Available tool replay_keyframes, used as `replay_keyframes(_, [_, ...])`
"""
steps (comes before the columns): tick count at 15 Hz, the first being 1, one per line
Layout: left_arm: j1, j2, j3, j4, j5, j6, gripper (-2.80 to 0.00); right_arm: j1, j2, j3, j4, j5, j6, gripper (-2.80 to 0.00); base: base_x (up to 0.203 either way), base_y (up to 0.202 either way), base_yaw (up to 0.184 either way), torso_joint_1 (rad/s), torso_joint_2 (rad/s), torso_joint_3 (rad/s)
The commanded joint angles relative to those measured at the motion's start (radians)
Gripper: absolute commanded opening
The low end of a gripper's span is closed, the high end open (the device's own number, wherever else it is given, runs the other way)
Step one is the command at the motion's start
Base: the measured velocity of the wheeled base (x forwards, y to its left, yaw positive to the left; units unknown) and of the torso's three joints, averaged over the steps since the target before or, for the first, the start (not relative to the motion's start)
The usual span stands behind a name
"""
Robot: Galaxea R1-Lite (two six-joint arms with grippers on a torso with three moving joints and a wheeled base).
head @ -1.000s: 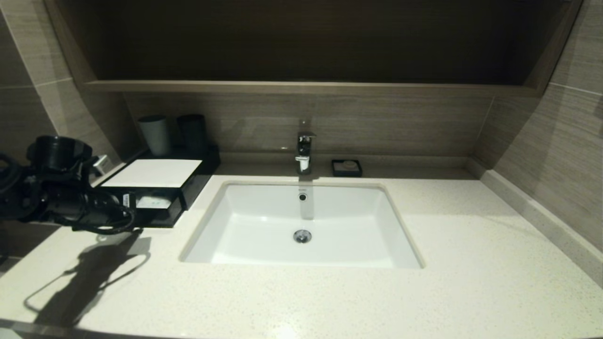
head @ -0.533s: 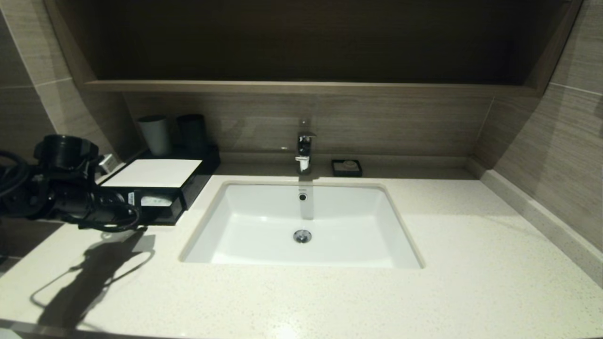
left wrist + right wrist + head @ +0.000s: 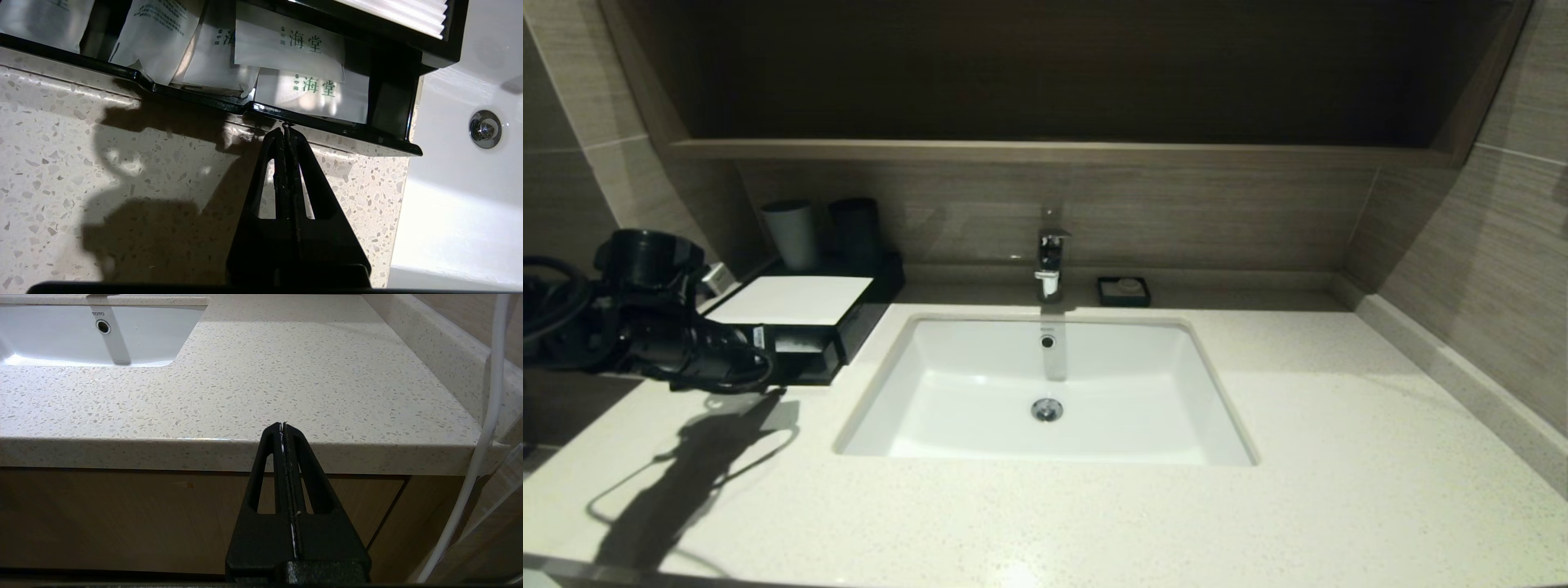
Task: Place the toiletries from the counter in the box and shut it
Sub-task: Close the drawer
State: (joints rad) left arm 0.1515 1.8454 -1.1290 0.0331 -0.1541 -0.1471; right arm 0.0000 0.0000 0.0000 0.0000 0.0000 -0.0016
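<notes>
The black box point(image 3: 858, 314) with its white top panel stands on the left of the stone top, and its front drawer point(image 3: 813, 369) is pulled partly out. In the left wrist view the drawer point(image 3: 196, 96) holds several white packets, among them sachets with green marks point(image 3: 286, 45) and a narrower pouch point(image 3: 157, 32). My left gripper point(image 3: 284, 129) is shut and empty, tips against the drawer's front rim by the notch; it also shows in the head view point(image 3: 765, 359). The brown wood-grain ledge point(image 3: 1045, 151) bears no packets. My right gripper point(image 3: 283, 424) is shut, low before the countertop's front edge.
A white sink point(image 3: 1045, 392) with a faucet point(image 3: 1049, 261) lies right of the box. A small black soap dish point(image 3: 1124, 291) sits behind it. Two cups point(image 3: 792, 233) stand behind the box. The speckled countertop point(image 3: 1339, 425) stretches to the right wall.
My left gripper has moved forward and to the right against the drawer front. The drawer has slid further into the box, so less of it sticks out.
</notes>
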Motion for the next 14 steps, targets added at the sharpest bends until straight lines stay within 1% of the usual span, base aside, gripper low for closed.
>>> replay_keyframes(1, [0.000,0.016,-0.014,0.000,-0.001,-0.004,-2.80,0.000,-0.002,0.000,0.000,0.000,0.000,-2.80,0.000,0.000,0.000,0.000,0.00,0.000])
replay_keyframes(12, [-0.005,0.044,-0.037,-0.015,-0.001,-0.023,-2.80,0.000,-0.002,0.000,0.000,0.000,0.000,-2.80,0.000,0.000,0.000,0.000,0.00,0.000])
replay_keyframes(14, [-0.007,0.046,-0.035,-0.037,0.000,-0.041,-2.80,0.000,-0.002,0.000,0.000,0.000,0.000,-2.80,0.000,0.000,0.000,0.000,0.00,0.000])
